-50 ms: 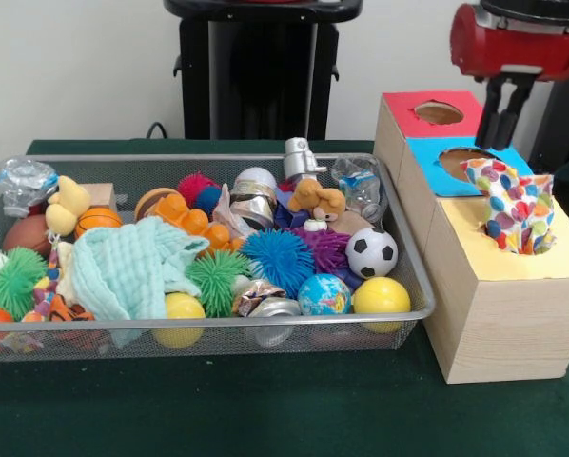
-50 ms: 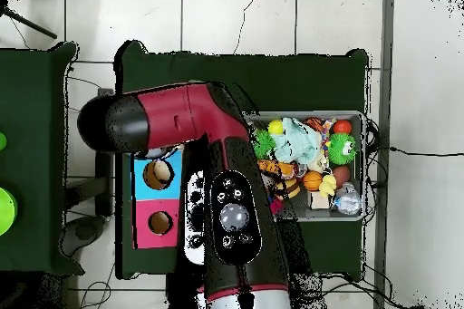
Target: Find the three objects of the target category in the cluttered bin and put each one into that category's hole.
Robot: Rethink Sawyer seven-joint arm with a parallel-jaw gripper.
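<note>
A polka-dot cloth (image 1: pixel 513 205) sticks up out of the hole in the yellow top of the wooden box (image 1: pixel 499 314). My gripper (image 1: pixel 501 133) hangs over the yellow-topped hole, above the cloth, closed and empty. The red-topped hole (image 1: pixel 439 112) lies behind that. A mint-green cloth (image 1: pixel 127 267) lies crumpled in the left half of the wire bin (image 1: pixel 208 159), and shows in the overhead view too (image 2: pixel 299 138). From overhead, the arm (image 2: pixel 227 188) hides the gripper; the blue hole (image 2: pixel 156 174) and red hole (image 2: pixel 160 223) show beside it.
The bin holds several balls, among them a soccer ball (image 1: pixel 371 252), a globe ball (image 1: pixel 323 294) and a yellow ball (image 1: pixel 381 297). There are also spiky rubber toys (image 1: pixel 278 259), a plush dog (image 1: pixel 318 198), crumpled foil and plastic. Green cloth covers the table (image 1: pixel 284 400).
</note>
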